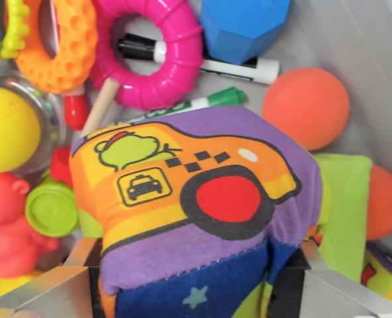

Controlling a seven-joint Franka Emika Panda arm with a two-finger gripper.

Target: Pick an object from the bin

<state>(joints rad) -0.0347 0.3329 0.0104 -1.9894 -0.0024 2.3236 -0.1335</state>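
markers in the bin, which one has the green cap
The lower marker, lying just above the fabric cube; the other marker through the pink ring has a black cap.

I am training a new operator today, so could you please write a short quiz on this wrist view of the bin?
1. True or false: the soft cloth block sits between the gripper fingers.
2. Which colour is the ring above the block: A) pink, B) black, C) white?
3. Fill in: the picture on the block's top face shows a ____ with a frog driver.

Key: 1 true; 2 A; 3 taxi.
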